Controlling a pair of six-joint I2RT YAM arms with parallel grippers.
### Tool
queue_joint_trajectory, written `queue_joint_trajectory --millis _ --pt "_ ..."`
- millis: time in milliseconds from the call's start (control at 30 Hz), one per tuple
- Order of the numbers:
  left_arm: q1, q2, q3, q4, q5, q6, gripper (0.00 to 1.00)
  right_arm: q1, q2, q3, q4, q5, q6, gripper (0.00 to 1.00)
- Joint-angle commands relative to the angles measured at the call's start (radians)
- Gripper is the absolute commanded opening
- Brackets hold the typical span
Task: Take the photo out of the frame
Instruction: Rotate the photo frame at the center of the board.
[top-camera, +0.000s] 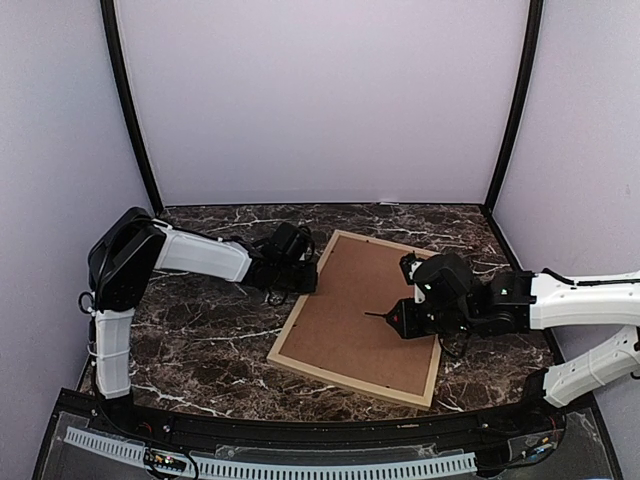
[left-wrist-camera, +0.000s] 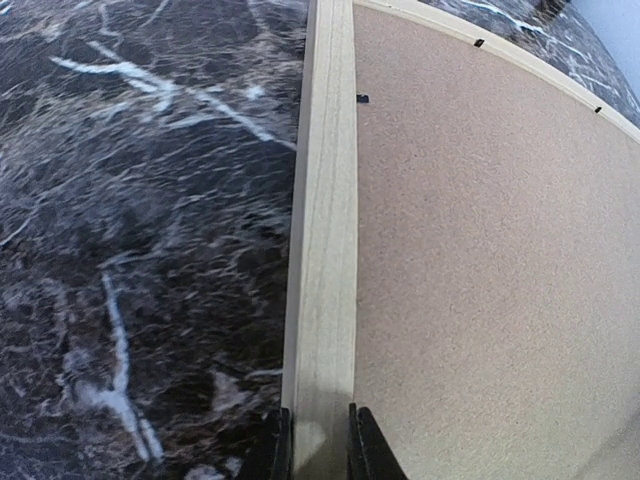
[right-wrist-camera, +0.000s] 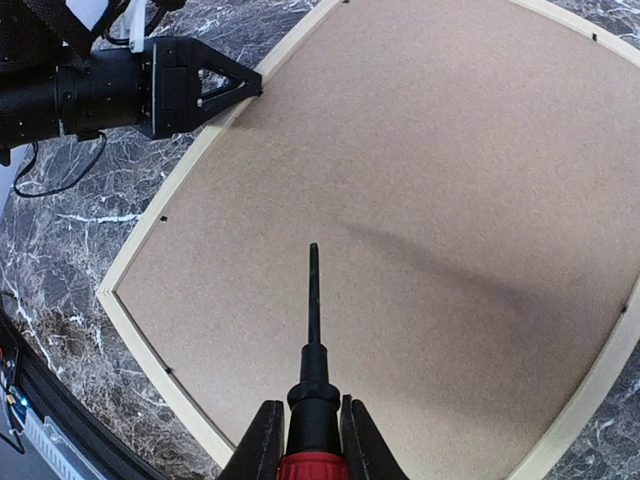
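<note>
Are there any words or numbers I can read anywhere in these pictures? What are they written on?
None: no words, numbers, labels or signs show on the backing board, the frame, the screwdriver or the table. The frame lies back up, so its front is hidden.

The table has a dark brown top patterned like marble, with white veins running across it. It reaches from the pale back wall to a black strip along the near edge. One thing lies directly on it: the frame, a large rectangle of thin light wood moulding. The frame rests flat and back upward, right of the table's middle. It is turned at an angle, so one corner points toward the back wall and another sits close to the near edge. A plain brown backing board fills its opening, level inside the moulding. Small dark clips sit along the moulding's inner edge against the board.
</note>
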Motion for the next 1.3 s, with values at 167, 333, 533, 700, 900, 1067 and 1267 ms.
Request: queue_joint_trajectory --millis 167,333,533,700,900,1067,1267 --pt "0.121 -0.174 -0.371 -0.163 -0.137 -0.289 0.07 -0.003 0.054 0.05 0.066 -0.016 -0.021 0.0" --pt "0.117 -0.3 -0.578 -0.052 -0.061 -0.414 0.07 -0.004 0.073 0.053 0.087 -0.029 -0.024 0.0" --pt "0.068 -0.344 -0.676 0.016 -0.015 -0.53 0.08 -0.004 0.067 0.045 0.093 -0.033 -0.022 0.0" --pt "0.006 -0.393 -0.729 0.11 0.007 -0.647 0.11 -0.004 0.039 0.026 0.091 -0.029 -0.013 0.0" --pt "-0.06 -0.418 -0.708 0.131 -0.007 -0.677 0.35 -0.003 0.013 0.018 0.073 -0.016 -0.009 0.0" --pt "-0.069 -0.467 -0.687 0.109 -0.029 -0.593 0.57 -0.004 -0.007 0.014 0.068 -0.013 -0.007 0.0" --pt "-0.07 -0.597 -0.658 0.039 -0.034 -0.353 0.68 -0.003 -0.027 0.016 0.062 -0.018 -0.009 0.0"
